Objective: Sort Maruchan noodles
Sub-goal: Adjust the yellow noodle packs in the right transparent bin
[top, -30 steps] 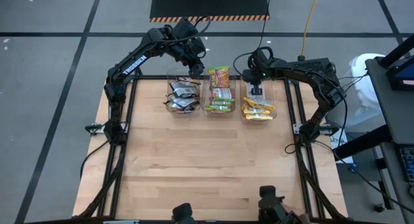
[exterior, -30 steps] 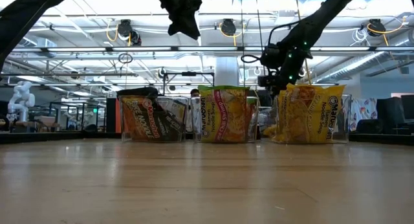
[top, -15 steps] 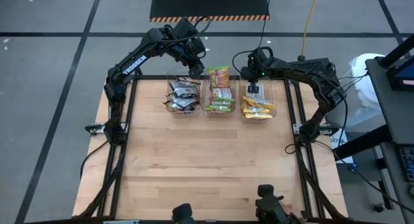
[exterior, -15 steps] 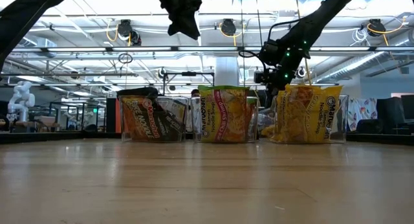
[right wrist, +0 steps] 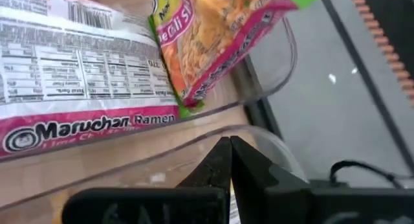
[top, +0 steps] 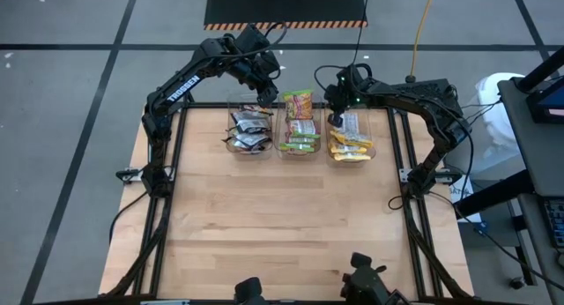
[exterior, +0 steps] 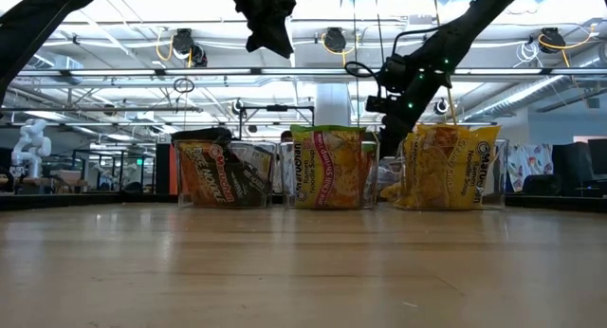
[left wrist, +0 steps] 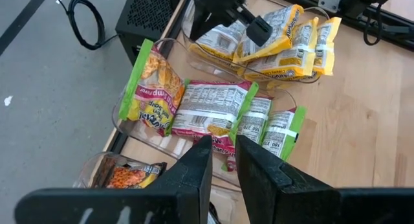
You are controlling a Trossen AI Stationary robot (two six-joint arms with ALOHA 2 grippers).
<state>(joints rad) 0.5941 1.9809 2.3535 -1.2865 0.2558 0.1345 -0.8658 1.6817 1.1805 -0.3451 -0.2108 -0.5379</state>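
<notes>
We see three clear plastic bins in a row at the far edge of the wooden table (top: pixel 282 217). The left bin (top: pixel 249 131) holds the black and red-orange crinkly ramen packets (top: pixel 248 129), the middle bin (top: pixel 298 129) the lime-green and pink packets (top: pixel 298 120), the right bin (top: pixel 352 137) the yellow-orange packets (top: pixel 351 146). Our right gripper (top: pixel 335 118) sits clenched with nothing in it, low between the middle and right bins. Our left gripper (top: pixel 269 92) hangs above the left bin's far side, fingers (left wrist: pixel 194 175) slightly apart, nothing between them
</notes>
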